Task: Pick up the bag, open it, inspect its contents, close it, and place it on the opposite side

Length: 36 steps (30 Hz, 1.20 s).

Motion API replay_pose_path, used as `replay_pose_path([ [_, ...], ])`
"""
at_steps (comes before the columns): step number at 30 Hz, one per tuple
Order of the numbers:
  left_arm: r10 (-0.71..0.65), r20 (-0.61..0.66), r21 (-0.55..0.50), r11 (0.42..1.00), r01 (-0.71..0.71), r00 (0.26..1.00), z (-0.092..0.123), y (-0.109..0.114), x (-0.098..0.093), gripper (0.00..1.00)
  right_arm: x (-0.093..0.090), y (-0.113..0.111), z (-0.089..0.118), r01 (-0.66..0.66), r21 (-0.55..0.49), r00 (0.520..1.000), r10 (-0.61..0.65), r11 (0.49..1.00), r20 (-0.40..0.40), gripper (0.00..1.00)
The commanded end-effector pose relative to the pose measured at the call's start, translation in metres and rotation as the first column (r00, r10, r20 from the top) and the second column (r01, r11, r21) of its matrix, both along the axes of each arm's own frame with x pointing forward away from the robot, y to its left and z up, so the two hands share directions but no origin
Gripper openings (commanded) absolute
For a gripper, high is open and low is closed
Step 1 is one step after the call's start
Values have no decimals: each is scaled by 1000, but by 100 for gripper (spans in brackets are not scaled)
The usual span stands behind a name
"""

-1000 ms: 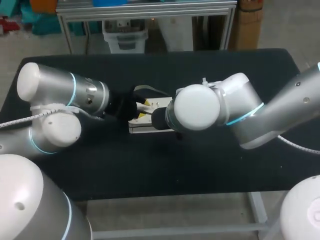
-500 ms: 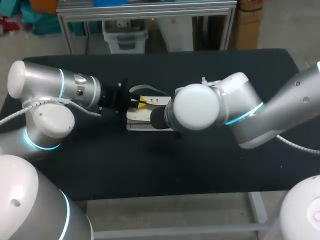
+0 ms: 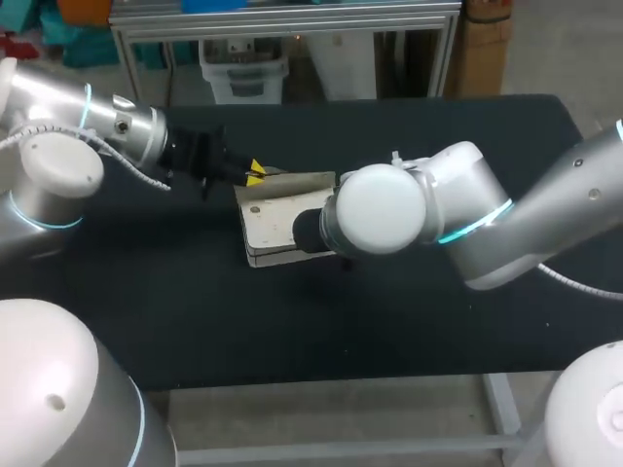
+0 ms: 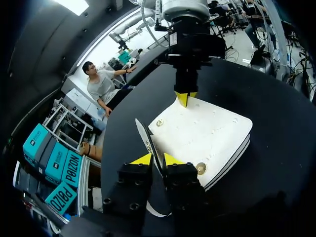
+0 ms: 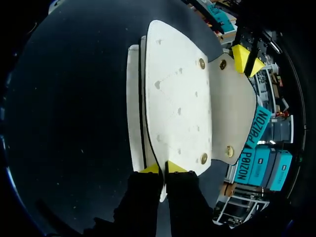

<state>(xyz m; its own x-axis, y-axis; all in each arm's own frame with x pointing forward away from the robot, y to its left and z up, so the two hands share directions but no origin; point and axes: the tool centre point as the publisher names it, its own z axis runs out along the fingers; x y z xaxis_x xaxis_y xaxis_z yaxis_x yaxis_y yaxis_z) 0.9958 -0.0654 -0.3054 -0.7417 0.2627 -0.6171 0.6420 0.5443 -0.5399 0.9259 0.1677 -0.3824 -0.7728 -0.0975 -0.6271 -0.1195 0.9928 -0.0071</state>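
The left pincer [image 4: 157,159] is nearly shut, its two yellow tips pinching the thin edge of the flap [image 4: 146,140] of the cream bag [image 4: 202,136], so the flap stands on edge between the fingers while the body of the bag lies flat just ahead of them on the black table [image 3: 195,311]. At the bag's far end from this pincer, the right pincer [image 4: 183,98] comes down with its tips close together on the opposite edge. From its own wrist, the right pincer [image 5: 163,168] shows both tips pressed on the near rim of the bag [image 5: 173,98], one on each side, and the flap [image 5: 232,108] spreads out ahead of it toward the left pincer [image 5: 247,58]. The only marks to be made out on the bag's face are rows of small dimples [image 5: 178,111] and round gold-coloured studs [image 5: 201,62] at the corners. From above, the left pincer [image 3: 255,173] sits at the bag's [image 3: 277,219] corner; the right one is hidden under its own arm
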Motion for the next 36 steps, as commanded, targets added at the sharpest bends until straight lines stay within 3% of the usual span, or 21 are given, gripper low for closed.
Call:
replay_pose_path([
  [1, -35, -36, 25, 999, 36, 999, -5, -2, 6, 75, 0, -2, -3, 1, 0, 1000, -1, 1000, 3, 0],
  [3, -37, -43, 31, 999, 38, 998, -8, -2, 5, 80, 0, -2, -3, 1, 0, 1000, -1, 1000, 3, 0],
  [10, -28, -21, 38, 999, 28, 999, -5, -1, -12, 77, 0, -2, -3, 1, 0, 1000, -1, 1000, 3, 0],
  [16, 20, 42, 95, 995, -24, 999, -8, -10, -27, 65, 0, -2, -3, 1, 0, 1000, -1, 1000, 3, 0],
  [20, 45, 76, 128, 990, -55, 996, -11, -18, -32, 49, 0, -2, -3, 1, 0, 1000, -1, 1000, 3, 0],
  [36, 102, 65, 239, 964, -114, 993, -35, -40, -7, 44, 0, -2, -3, 1, 0, 1000, -1, 1000, 3, 0],
])
